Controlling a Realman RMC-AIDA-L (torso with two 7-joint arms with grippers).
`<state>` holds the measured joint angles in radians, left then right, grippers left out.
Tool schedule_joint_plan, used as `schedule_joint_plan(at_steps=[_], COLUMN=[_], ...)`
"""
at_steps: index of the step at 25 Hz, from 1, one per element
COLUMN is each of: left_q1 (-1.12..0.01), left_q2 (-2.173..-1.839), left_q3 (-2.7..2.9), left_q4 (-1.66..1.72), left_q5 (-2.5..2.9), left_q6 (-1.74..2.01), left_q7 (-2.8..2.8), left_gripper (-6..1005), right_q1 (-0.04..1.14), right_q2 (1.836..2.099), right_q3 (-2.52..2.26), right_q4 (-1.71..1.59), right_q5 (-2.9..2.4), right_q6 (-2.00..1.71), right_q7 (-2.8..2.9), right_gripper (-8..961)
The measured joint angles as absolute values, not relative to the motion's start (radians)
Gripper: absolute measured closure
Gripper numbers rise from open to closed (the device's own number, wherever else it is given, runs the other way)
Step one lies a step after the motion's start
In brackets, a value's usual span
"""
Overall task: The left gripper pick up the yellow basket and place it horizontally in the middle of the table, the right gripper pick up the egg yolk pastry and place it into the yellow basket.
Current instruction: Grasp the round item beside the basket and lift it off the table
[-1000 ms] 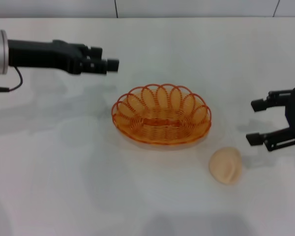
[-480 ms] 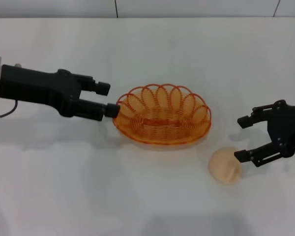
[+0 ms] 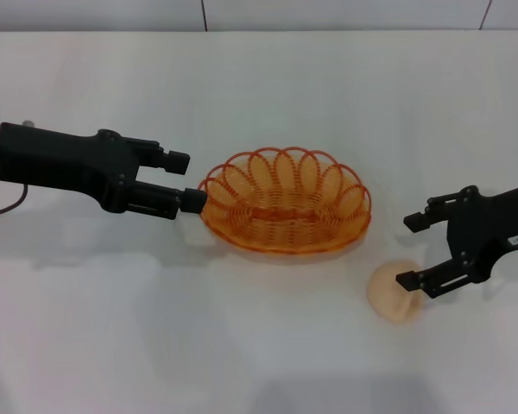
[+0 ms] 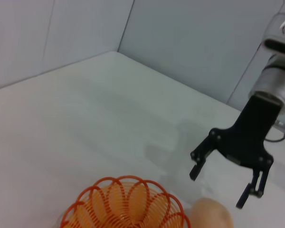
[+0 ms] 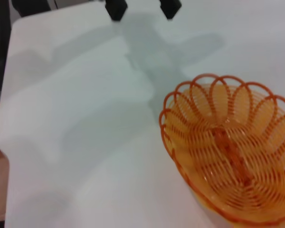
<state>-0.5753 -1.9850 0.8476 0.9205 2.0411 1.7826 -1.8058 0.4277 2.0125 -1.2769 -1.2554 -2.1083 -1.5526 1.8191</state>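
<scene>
The yellow basket [image 3: 283, 201] lies lengthwise across the middle of the white table [image 3: 259, 78]; it also shows in the left wrist view [image 4: 126, 204] and the right wrist view [image 5: 232, 147]. My left gripper [image 3: 184, 180] is open at the basket's left rim, not gripping it. The egg yolk pastry [image 3: 388, 293] lies on the table right of and in front of the basket, and shows in the left wrist view [image 4: 210, 214]. My right gripper [image 3: 412, 250] is open just above the pastry's right side, its near finger over it. It shows in the left wrist view [image 4: 219, 187].
A grey wall [image 3: 328, 13] runs along the table's far edge. The left gripper's two fingertips [image 5: 116, 8] show at the far end of the table in the right wrist view.
My left gripper came from behind the basket to its left rim and then drew back slightly. My right gripper moved left and down until it reached over the pastry.
</scene>
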Motion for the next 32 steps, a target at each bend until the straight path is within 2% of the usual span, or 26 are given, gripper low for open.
schedule_joint_plan(at_steps=[13,19,32], left_q1=[-0.58,-0.579,-0.574], left_q2=[-1.988,-1.993,-1.999], left_q3=[0.845,0.845,0.845], left_q4=[0.92,0.92,0.92], left_q5=[2.038,2.037,2.037], left_q6=[1.781,1.78,1.776], left_q7=[-1.807,-1.806,-1.804], left_gripper=[226,226,226], right_q1=[0.415,0.419,0.422], right_q2=[2.014,2.014,2.014], right_q3=[-1.31,-1.315,-1.351], right_q4=[-1.22,-1.209,-1.206], right_q5=[-2.126,-2.128,-2.128], right_q6=[-1.52,-1.512,-1.483], right_q7=[1.819,1.819,1.821], right_gripper=[173,387,467])
